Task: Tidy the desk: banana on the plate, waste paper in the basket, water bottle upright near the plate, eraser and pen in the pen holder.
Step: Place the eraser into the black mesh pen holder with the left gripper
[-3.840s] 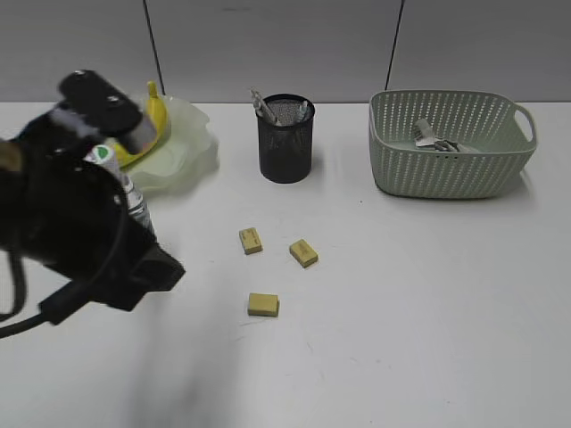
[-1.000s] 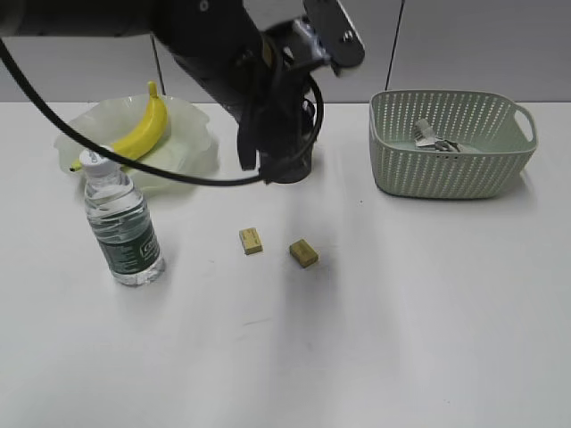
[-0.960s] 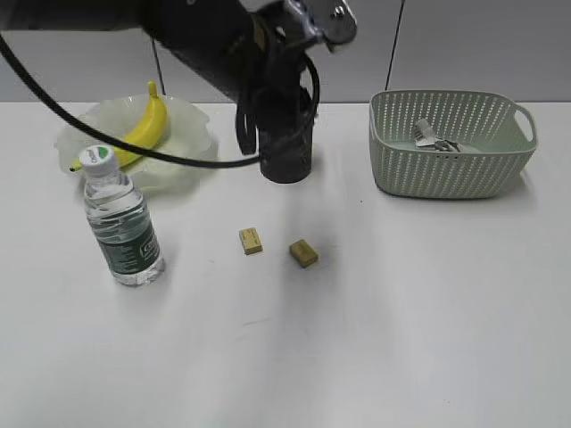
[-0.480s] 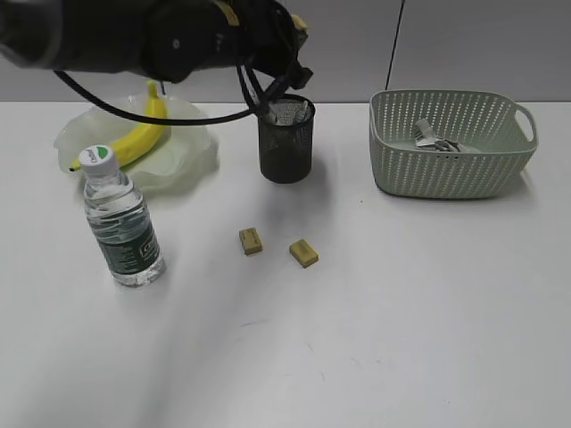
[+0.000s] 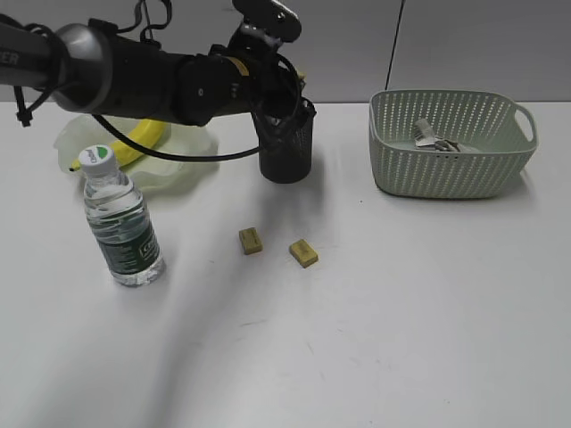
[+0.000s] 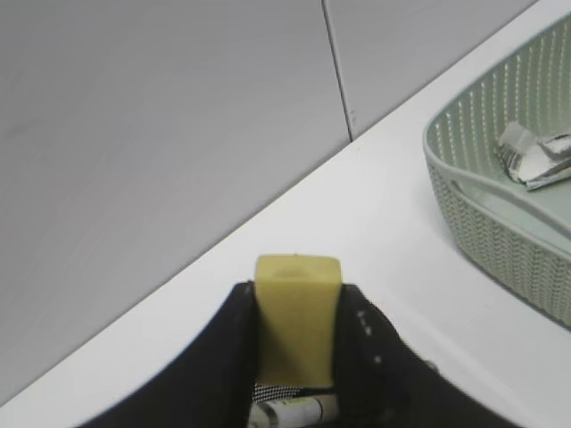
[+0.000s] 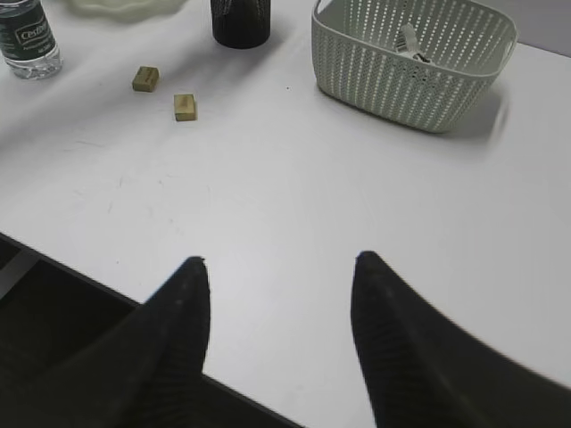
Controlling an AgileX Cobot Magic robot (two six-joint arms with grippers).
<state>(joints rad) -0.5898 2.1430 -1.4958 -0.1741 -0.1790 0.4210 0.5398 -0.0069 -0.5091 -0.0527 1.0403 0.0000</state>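
Desk (image 5: pixel 401 312): eraser (image 6: pixel 295 316) between end effector (image 6: pixel 299 334) fingers.

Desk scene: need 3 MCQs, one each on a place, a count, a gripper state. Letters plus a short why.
1. Where is the waste paper?
A. in the basket
B. on the plate
C. beside the bottle

2. How many erasers lie loose on the desk?
A. none
B. two
C. four

3. What is the left gripper doing?
A. open, empty
B. shut on an eraser
C. shut on the banana

Answers:
1. A: the waste paper lies inside the basket, also seen in the right wrist view.
2. B: one eraser and a second sit on the desk in front of the pen holder.
3. B: in the left wrist view the left gripper clamps a yellow eraser above the pen holder.
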